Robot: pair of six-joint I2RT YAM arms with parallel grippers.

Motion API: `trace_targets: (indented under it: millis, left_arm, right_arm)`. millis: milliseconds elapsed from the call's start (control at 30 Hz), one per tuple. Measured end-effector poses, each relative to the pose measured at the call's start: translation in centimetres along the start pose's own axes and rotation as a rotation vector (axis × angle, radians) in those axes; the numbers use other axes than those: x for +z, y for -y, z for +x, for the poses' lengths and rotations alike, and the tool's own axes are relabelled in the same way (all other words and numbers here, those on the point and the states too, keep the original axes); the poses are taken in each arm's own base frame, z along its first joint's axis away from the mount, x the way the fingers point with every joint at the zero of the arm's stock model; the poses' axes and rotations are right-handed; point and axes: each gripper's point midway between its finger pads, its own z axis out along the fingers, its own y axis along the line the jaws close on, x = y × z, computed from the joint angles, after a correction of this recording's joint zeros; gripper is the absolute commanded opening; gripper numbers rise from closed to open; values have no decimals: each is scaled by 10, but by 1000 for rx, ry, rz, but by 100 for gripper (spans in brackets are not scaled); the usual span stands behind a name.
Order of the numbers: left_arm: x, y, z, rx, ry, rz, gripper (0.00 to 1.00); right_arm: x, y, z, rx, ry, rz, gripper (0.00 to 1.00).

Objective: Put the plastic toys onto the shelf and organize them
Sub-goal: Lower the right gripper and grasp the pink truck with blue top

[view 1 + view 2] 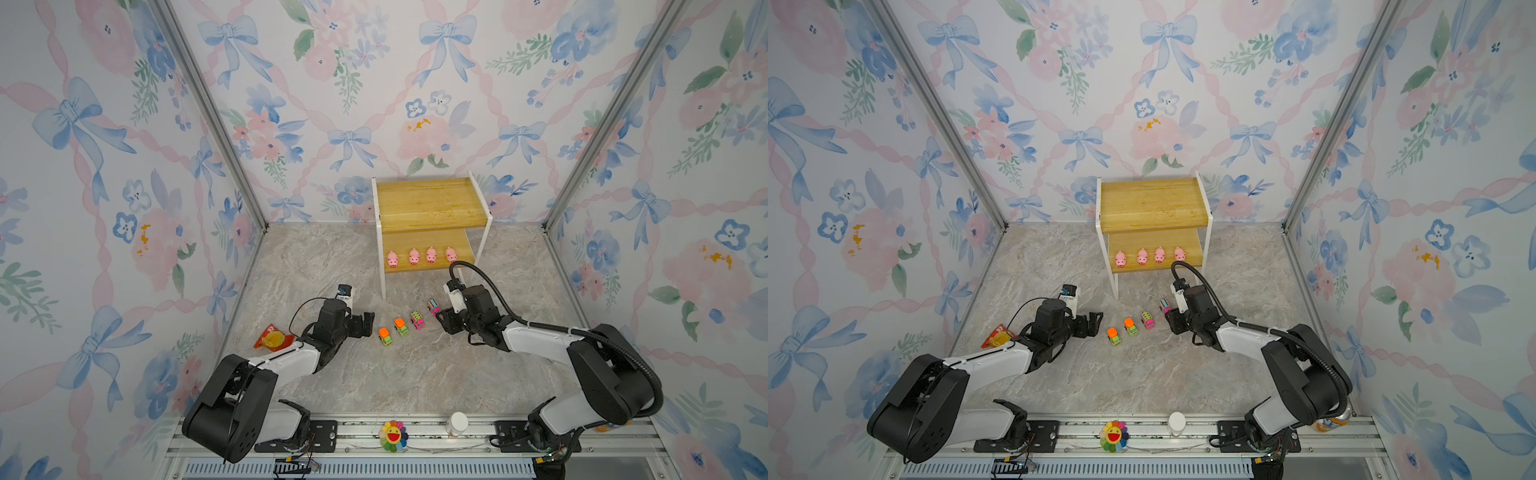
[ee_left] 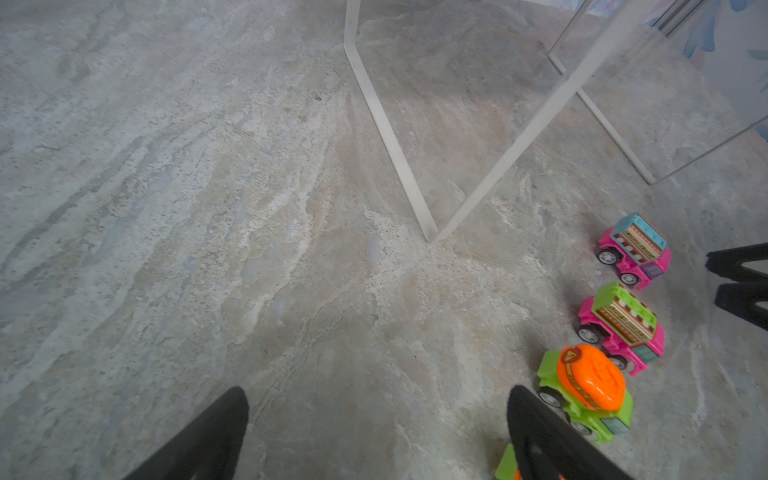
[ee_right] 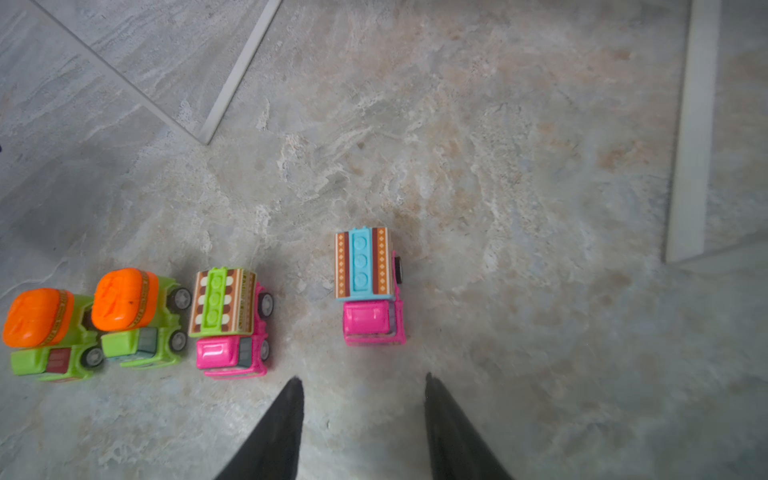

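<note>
The right hand [image 3: 361,376], partly open and empty, points at the blue-roofed pink car [image 3: 365,286], probably lining up a grasp. That car and three other cars [image 1: 400,327] stand on the tabletop [image 1: 415,374] before the shelf [image 1: 428,199], whose lower board holds the pigs [image 1: 431,255]. The left hand [image 2: 376,390] gapes empty.

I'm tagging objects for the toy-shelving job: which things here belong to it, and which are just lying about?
Belongs to the job: shelf; four pink pigs on its lower board; two green cars and two pink cars on the tabletop.
Just lying about: snack packet; rainbow flower; white-capped bottle.
</note>
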Motion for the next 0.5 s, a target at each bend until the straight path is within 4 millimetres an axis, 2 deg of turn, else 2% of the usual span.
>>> trace_targets:
  millis: [333,500]
  left_arm:
    - [0,-1,-1,-14,4,-7,98]
    - [0,-1,-1,-14,5,-9,98]
  right_arm:
    - [22,0,-13,-10,26,-4,47]
    - [35,2,-12,-19,12,14,46]
